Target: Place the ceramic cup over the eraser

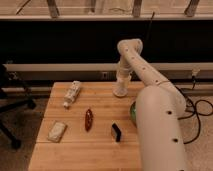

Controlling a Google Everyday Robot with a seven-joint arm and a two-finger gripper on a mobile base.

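Observation:
The white ceramic cup stands on the wooden table near its far edge, right of centre. My gripper points down right over the cup, at or around its top. The black eraser lies on the table nearer the front, well short of the cup and a little left of my arm's big white forearm.
A slim dark-red object lies left of the eraser. A pale rectangular block lies at the left. A whitish elongated object lies at the far left. A green bowl peeks out behind my forearm. A black chair stands left of the table.

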